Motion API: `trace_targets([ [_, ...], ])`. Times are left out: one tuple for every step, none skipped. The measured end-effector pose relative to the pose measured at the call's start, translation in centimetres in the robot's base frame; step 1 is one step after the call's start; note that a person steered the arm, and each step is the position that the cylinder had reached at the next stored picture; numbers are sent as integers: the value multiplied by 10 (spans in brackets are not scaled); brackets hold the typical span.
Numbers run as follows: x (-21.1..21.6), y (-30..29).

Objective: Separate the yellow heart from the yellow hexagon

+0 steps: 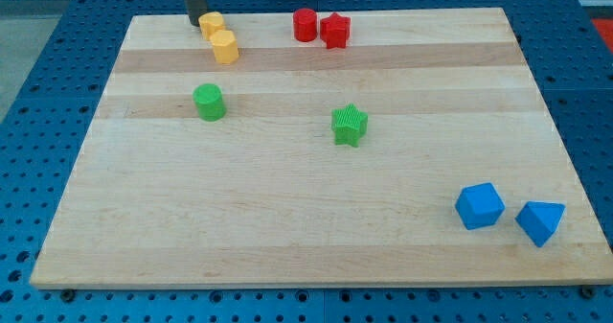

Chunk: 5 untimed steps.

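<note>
1. Dark rod comes down at the view's top left; my tip (194, 22) sits on the wooden board (287, 218) near its top edge. It is a bare rod, so it grips nothing.
2. Just right of my tip, apparently touching it, is the yellow heart (212, 24).
3. Yellow hexagon (224, 47) lies directly below and slightly right of the heart, touching it.
4. Further right along the top edge: red cylinder (305, 24) and red star (334, 30), side by side, touching.
5. Mid-board: green cylinder (209, 102) below the yellow pair; green star (350, 125) near centre.
6. Bottom right corner: blue cube (479, 206), blue triangular block (540, 221) just beside it.
</note>
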State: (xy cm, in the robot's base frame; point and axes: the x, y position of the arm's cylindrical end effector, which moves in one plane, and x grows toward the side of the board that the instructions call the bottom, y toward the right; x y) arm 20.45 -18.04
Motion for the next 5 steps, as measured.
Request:
trace_targets([
  [18,18],
  [34,41],
  [33,53],
  [30,57],
  [30,70],
])
